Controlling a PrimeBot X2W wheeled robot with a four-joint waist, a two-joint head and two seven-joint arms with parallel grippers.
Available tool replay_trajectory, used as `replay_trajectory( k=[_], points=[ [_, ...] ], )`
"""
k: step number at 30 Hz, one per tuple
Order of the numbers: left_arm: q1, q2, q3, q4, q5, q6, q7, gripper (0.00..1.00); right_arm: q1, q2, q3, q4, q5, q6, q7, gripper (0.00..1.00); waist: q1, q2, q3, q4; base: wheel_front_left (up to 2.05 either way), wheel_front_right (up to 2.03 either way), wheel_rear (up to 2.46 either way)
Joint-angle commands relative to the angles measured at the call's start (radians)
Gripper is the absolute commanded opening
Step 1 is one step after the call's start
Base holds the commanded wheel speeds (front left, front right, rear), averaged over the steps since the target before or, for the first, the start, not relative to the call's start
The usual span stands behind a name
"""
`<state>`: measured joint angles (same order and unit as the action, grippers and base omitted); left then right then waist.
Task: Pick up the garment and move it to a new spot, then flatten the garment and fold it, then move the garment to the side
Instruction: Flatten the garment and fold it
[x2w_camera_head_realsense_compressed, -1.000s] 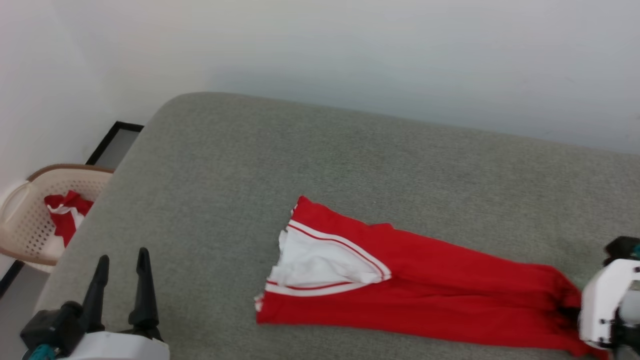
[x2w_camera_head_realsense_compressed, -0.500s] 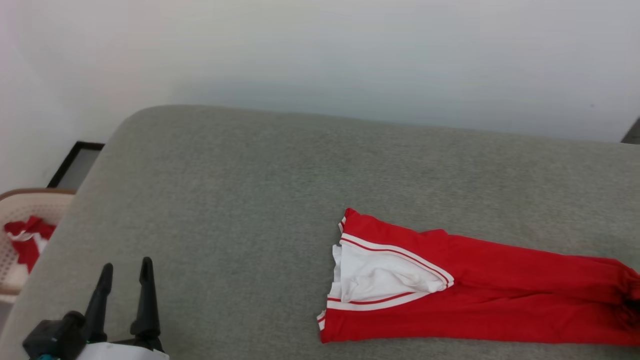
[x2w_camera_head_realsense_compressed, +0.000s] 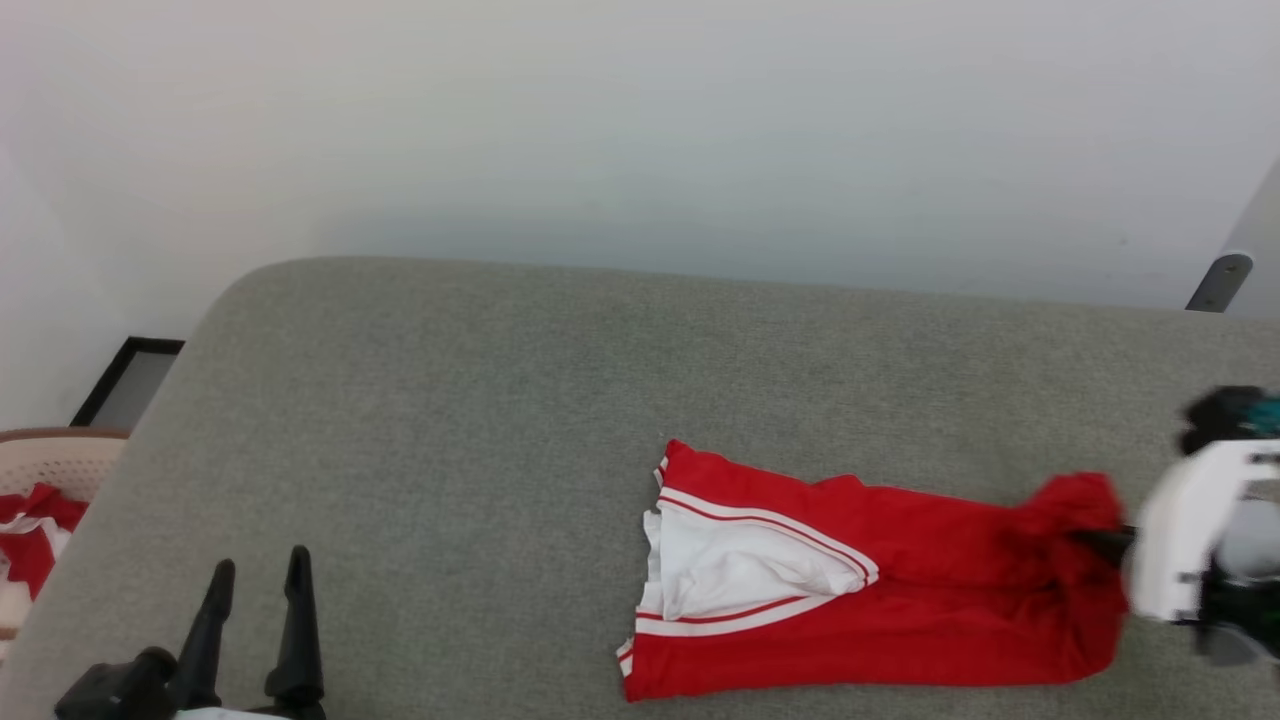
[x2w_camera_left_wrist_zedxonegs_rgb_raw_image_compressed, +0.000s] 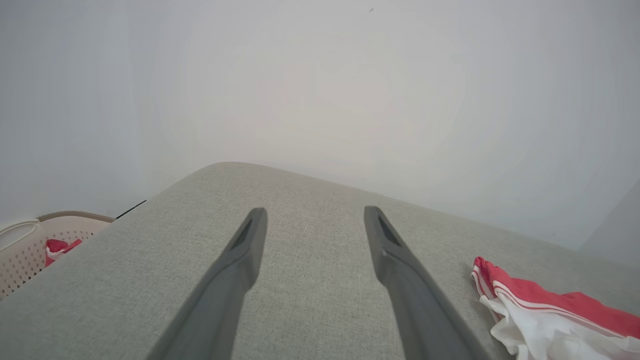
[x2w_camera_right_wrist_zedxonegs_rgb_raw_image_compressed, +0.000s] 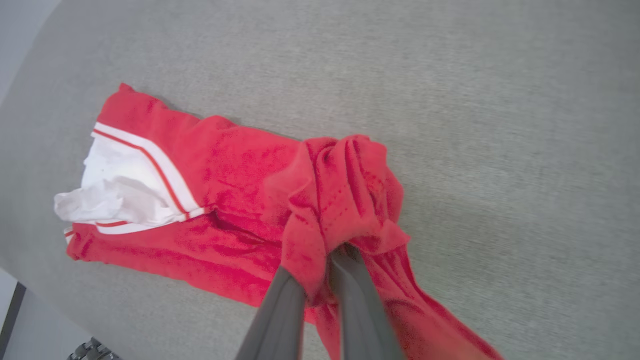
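One end of the shirt (x2w_camera_head_realsense_compressed: 900, 610), lying right of centre on the cushion (x2w_camera_head_realsense_compressed: 450, 420), is pinched in your right gripper (x2w_camera_right_wrist_zedxonegs_rgb_raw_image_compressed: 324, 261), left gripper (x2w_camera_head_realsense_compressed: 260, 565) spread and empty, so you seem mid-fold: next lay that end over the sleeve (x2w_camera_head_realsense_compressed: 740, 570).

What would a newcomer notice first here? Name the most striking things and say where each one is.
The red garment with its white striped sleeve lies stretched across the grey padded surface, right of centre in the head view. The right gripper is shut on its bunched right end. At lower left the left gripper stands open, and a pale basket with red cloth sits beyond the surface's left edge.
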<state>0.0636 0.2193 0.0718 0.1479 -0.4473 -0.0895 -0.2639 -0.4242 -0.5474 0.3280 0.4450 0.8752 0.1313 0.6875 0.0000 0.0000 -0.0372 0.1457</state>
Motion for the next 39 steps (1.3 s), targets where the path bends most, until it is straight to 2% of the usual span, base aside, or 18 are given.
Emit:
replay_trajectory(
  k=[1, 8, 13, 18, 19, 20, 21, 22, 29, 39],
  points=[
    [0.002, -0.003, 0.003, 0.006, 0.005, -0.007, 0.000, 1.00, -0.002, 0.025, 0.007, -0.021, -0.004, -0.001, 0.008, 0.00, 0.0000, 0.0000, -0.003, 0.007, 0.00, 0.00, 0.00],
    [-0.043, -0.025, -0.026, 0.042, 0.020, -0.024, 0.000, 1.00, -0.043, 0.207, 0.012, -0.044, -0.093, -0.001, -0.007, 0.00, 0.0000, 0.0000, -0.002, 0.068, 0.00, 0.00, 0.00],
    [-0.090, -0.040, -0.070, 0.078, 0.029, -0.033, 0.000, 1.00, -0.077, 0.321, 0.000, 0.035, -0.190, -0.001, -0.042, 0.00, 0.0000, 0.0000, 0.007, 0.133, 0.00, 0.00, 0.00],
    [-0.133, -0.051, -0.106, 0.112, 0.020, -0.038, 0.000, 1.00, -0.119, 0.393, -0.014, 0.142, -0.272, -0.001, -0.077, 0.00, 0.0000, 0.0000, 0.027, 0.180, 0.00, 0.00, 0.00],
    [-0.138, -0.052, -0.110, 0.117, 0.019, -0.039, 0.000, 1.00, -0.129, 0.404, -0.013, 0.158, -0.285, -0.001, -0.085, 0.20, 0.0000, 0.0000, 0.029, 0.185, 0.00, 0.00, 0.00],
    [-0.143, -0.053, -0.113, 0.123, 0.018, -0.040, 0.000, 1.00, -0.140, 0.414, -0.014, 0.173, -0.294, -0.001, -0.095, 0.45, 0.0000, 0.0000, 0.033, 0.189, 0.00, 0.00, 0.00],
    [-0.146, -0.053, -0.113, 0.126, 0.017, -0.040, 0.000, 1.00, -0.149, 0.424, -0.013, 0.184, -0.298, -0.001, -0.101, 0.96, 0.0000, 0.0000, 0.034, 0.191, 0.00, 0.00, 0.00],
    [-0.149, -0.053, -0.113, 0.129, 0.014, -0.041, 0.000, 1.00, -0.154, 0.433, -0.008, 0.194, -0.297, -0.001, -0.103, 1.00, 0.0000, 0.0000, 0.035, 0.193, 0.00, 0.00, 0.00],
    [-0.139, -0.047, -0.091, 0.133, -0.001, -0.041, 0.000, 1.00, -0.184, 0.459, 0.029, 0.185, -0.274, -0.001, -0.107, 1.00, 0.0000, 0.0000, 0.038, 0.166, 0.00, 0.00, 0.00],
    [-0.123, -0.022, -0.092, 0.112, -0.022, -0.041, 0.000, 1.00, -0.148, 0.393, 0.042, 0.034, -0.218, -0.001, -0.150, 1.00, 0.0000, 0.0000, 0.023, 0.063, 0.00, 0.00, 0.00]
  ],
)
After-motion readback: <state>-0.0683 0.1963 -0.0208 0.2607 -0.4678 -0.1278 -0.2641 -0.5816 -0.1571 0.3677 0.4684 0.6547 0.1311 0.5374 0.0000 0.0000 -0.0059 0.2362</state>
